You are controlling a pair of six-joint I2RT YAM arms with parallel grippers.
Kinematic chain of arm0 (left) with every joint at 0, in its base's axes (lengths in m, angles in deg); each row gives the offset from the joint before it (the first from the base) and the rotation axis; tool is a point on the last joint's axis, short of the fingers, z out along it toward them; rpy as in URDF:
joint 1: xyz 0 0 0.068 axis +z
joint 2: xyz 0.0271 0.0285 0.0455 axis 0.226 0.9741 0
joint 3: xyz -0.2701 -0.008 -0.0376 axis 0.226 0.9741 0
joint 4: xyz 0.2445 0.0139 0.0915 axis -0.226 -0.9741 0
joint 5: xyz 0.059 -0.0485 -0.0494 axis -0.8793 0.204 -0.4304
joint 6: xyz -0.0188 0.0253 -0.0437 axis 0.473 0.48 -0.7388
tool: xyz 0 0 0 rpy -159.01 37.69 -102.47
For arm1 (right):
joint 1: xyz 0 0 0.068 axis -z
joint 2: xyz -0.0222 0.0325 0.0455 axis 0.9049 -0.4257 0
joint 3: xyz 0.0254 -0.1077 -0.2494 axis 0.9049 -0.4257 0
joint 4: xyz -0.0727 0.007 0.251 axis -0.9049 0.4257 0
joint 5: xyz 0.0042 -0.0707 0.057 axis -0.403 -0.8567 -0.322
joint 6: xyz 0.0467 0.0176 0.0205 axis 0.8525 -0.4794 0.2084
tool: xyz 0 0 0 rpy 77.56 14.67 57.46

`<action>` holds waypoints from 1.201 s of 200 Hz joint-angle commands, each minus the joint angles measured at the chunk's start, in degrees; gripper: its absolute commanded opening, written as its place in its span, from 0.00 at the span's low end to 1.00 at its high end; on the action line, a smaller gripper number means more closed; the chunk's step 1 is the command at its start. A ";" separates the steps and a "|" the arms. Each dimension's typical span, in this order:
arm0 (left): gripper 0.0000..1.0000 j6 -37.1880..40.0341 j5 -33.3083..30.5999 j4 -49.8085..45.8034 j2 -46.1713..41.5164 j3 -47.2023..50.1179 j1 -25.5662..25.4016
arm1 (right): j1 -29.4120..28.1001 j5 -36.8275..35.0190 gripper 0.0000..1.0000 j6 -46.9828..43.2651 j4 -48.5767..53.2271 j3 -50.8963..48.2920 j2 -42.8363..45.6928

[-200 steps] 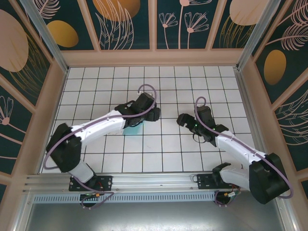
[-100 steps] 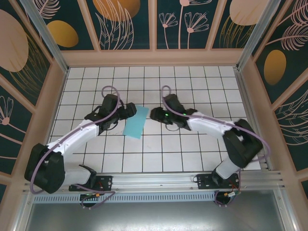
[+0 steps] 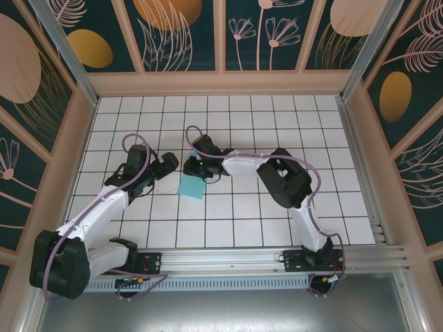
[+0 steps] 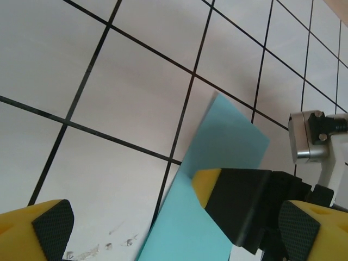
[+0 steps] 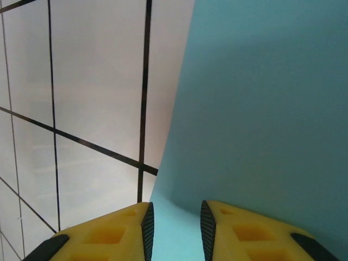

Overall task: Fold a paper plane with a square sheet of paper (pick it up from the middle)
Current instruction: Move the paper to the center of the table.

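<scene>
The light-blue square sheet of paper [image 3: 190, 188] lies on the white grid table, mostly flat. My right gripper [image 3: 196, 168] is down on its far end. In the right wrist view the sheet of paper [image 5: 261, 109] fills the right side and runs between the right gripper's [image 5: 175, 231] pads, which stand a narrow gap apart without touching. My left gripper [image 3: 166, 164] stands wide open just left of the sheet. In the left wrist view, a yellow-tipped right finger [image 4: 207, 185] rests on the paper [image 4: 228, 141], ahead of my left gripper [image 4: 179, 234].
The grid table [image 3: 228, 228] is walled by wooden panels on three sides. A metal rail [image 3: 228, 259] with both arm bases runs along the near edge. The right arm reaches across the middle of the table to the left. Small scuff marks [image 4: 103, 247] show on one tile.
The right gripper swung left onto the paper's far end and its jaws narrowed. The left gripper drew back to the left of the paper and opened fully.
</scene>
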 commanded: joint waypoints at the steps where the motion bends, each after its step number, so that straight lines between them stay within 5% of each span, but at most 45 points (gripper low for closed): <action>1: 0.98 0.90 4.64 1.13 -0.70 0.34 0.34 | -0.10 0.28 0.32 -4.01 6.05 0.37 0.06; 82: 0.98 5.29 16.91 9.14 -0.47 3.08 0.26 | 2.27 1.05 0.38 -23.24 7.99 -24.13 18.48; 119: 0.94 2.85 20.93 14.36 2.37 4.08 -1.19 | 3.87 2.02 0.54 -17.00 4.15 -27.72 28.51; 182: 0.55 -0.35 21.23 21.43 13.36 0.61 -11.41 | 8.50 -3.04 0.70 3.21 -3.09 -45.55 47.23; 240: 0.25 -1.64 22.65 24.25 25.46 -5.69 -16.46 | 11.06 -1.76 0.74 9.07 -5.33 -53.70 53.29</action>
